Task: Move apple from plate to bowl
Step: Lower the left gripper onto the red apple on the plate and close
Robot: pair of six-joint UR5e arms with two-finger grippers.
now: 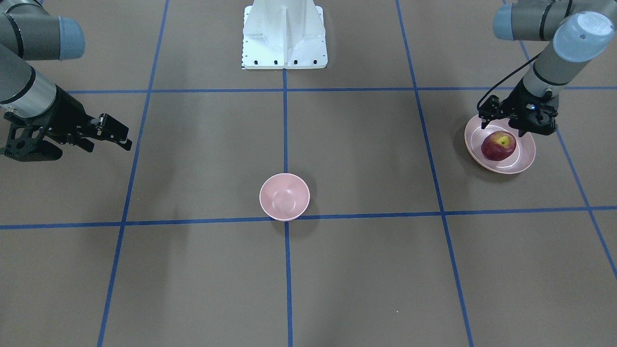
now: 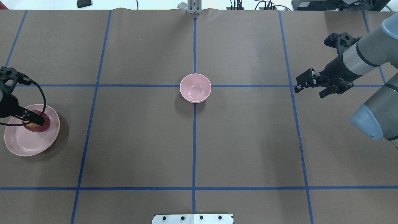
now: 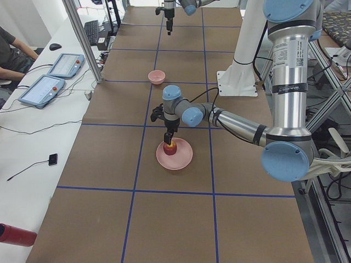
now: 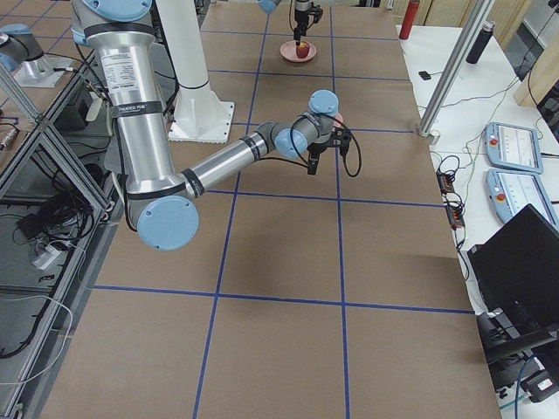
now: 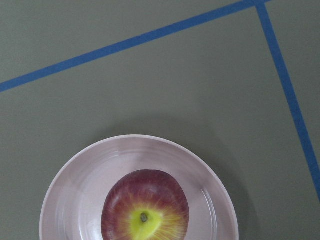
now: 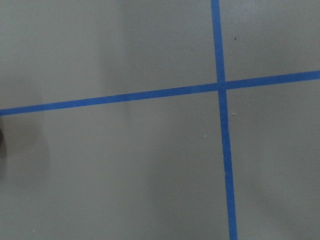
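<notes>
The dark red apple (image 1: 499, 145) with a yellow stem patch sits on the shallow pink plate (image 1: 523, 161) at the table's end on my left side. It also shows in the overhead view (image 2: 40, 125) and the left wrist view (image 5: 145, 212), still resting on the plate (image 5: 65, 175). My left gripper (image 1: 502, 129) is open and hangs low over the apple, its fingers still above it. The deep pink bowl (image 1: 284, 196) stands empty at the table's centre (image 2: 195, 88). My right gripper (image 2: 311, 92) is open and empty, far from both.
The white robot base (image 1: 284, 38) stands at the table's near middle edge. Blue tape lines (image 6: 220, 125) mark a grid on the brown table. Operator tablets (image 3: 46, 87) and a red bottle (image 3: 13, 234) lie on the side bench beyond the table.
</notes>
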